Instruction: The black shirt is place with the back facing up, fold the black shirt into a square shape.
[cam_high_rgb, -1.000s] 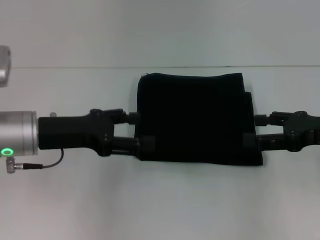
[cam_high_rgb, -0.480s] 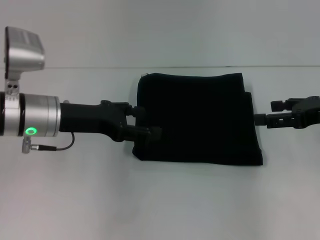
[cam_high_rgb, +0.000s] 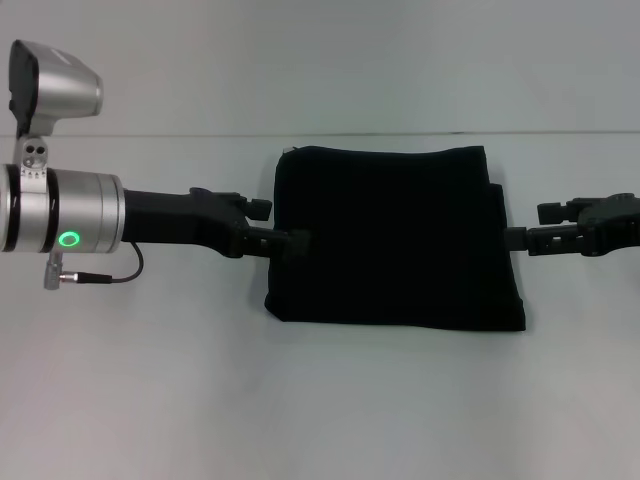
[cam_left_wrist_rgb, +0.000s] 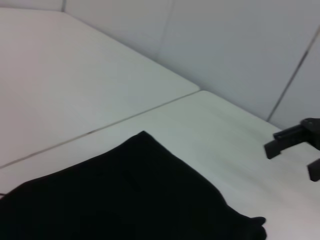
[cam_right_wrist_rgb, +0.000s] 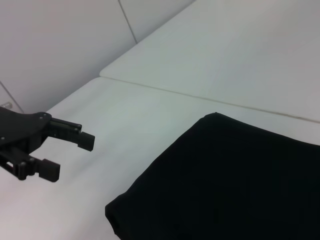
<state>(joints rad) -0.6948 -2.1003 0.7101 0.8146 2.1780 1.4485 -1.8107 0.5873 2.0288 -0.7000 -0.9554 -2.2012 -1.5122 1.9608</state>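
The black shirt (cam_high_rgb: 395, 235) lies flat on the white table, folded into a roughly square block; a narrow layer sticks out along its right side. It also fills the lower part of the left wrist view (cam_left_wrist_rgb: 125, 200) and the right wrist view (cam_right_wrist_rgb: 225, 185). My left gripper (cam_high_rgb: 290, 241) hovers at the shirt's left edge. The right wrist view shows that gripper (cam_right_wrist_rgb: 69, 157) open and empty. My right gripper (cam_high_rgb: 520, 238) hangs just off the shirt's right edge. It appears open and empty in the left wrist view (cam_left_wrist_rgb: 292, 160).
The white table (cam_high_rgb: 320, 400) runs around the shirt on every side. A seam line (cam_high_rgb: 150, 135) crosses it behind the shirt, with more white table beyond.
Both grippers are still near the shirt's side edges. The left arm sank and rolled, its fingers now farther back on the left edge. The right gripper drew back to the right. The shirt stayed put.
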